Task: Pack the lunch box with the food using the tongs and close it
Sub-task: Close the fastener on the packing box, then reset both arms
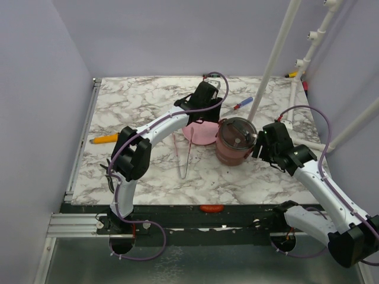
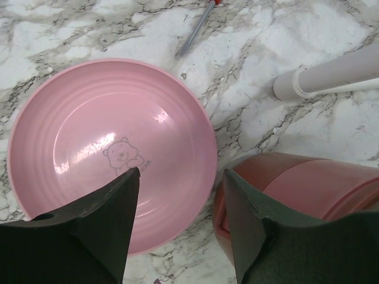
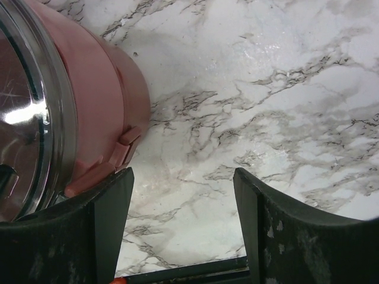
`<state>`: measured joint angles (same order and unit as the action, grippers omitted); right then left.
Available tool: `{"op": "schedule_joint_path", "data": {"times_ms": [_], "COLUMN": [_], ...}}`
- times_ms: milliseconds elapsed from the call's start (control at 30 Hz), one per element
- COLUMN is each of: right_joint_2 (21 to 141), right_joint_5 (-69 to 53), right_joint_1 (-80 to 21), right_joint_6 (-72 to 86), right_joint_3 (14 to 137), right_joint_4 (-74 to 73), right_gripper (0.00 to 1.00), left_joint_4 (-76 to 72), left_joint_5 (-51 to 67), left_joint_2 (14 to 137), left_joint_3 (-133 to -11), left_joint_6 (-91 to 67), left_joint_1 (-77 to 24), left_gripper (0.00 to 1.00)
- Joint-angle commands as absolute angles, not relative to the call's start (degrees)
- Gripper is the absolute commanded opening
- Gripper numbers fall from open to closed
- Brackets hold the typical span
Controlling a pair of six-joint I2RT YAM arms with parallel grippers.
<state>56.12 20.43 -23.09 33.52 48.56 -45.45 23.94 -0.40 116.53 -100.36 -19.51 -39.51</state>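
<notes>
Lid (image 1: 237, 131) is sitting on the lunch box (image 3: 100, 89) (tongs (image 1: 183, 155) lying apart), so we're hovering left gripper (image 2: 180, 177) & right gripper (image 3: 183, 174) open, empty; prob. backing away from it next.

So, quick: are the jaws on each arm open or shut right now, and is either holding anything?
Left gripper: jaws open, holding nothing, over the pink plate.
Right gripper: jaws open, holding nothing, beside the lunch box.

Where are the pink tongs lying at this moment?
In the top view the tongs lie flat on the marble table, left of the lunch box and just in front of the pink plate, joined end toward the near edge.
</notes>
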Motion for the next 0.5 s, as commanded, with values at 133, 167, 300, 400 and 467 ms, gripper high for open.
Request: {"op": "schedule_joint_path", "data": {"times_ms": [133, 167, 300, 400, 467], "right_joint_2": [53.02, 52.36, 50.38, 49.55, 48.68], "right_joint_5": [21.51, 22.31, 25.2, 27.31, 28.07], "right_joint_1": [-23.29, -23.29, -23.29, -23.29, -23.25], "right_joint_6": [37.28, 37.41, 38.13, 38.69, 38.8], "right_joint_3": [48.73, 48.92, 50.46, 51.5, 52.08], "right_joint_4": [-47.91, -48.52, -51.76, -53.45, -53.62], "right_gripper": [0.74, 0.74, 0.78, 0.79, 0.81], "left_joint_4": [27.02, 27.06, 27.16, 27.16, 27.16], "left_joint_5": [-4.85, -4.98, -5.31, -5.82, -6.31], "left_joint_2": [113.16, 112.78, 111.62, 110.7, 110.0], "left_joint_3": [-99.67, -99.67, -99.71, -99.67, -99.43], "left_joint_6": [-18.85, -18.87, -18.78, -18.79, -18.66], "left_joint_1": [-38.4, -38.0, -36.98, -36.36, -35.81], "left_gripper": [0.62, 0.62, 0.64, 0.65, 0.66]}}
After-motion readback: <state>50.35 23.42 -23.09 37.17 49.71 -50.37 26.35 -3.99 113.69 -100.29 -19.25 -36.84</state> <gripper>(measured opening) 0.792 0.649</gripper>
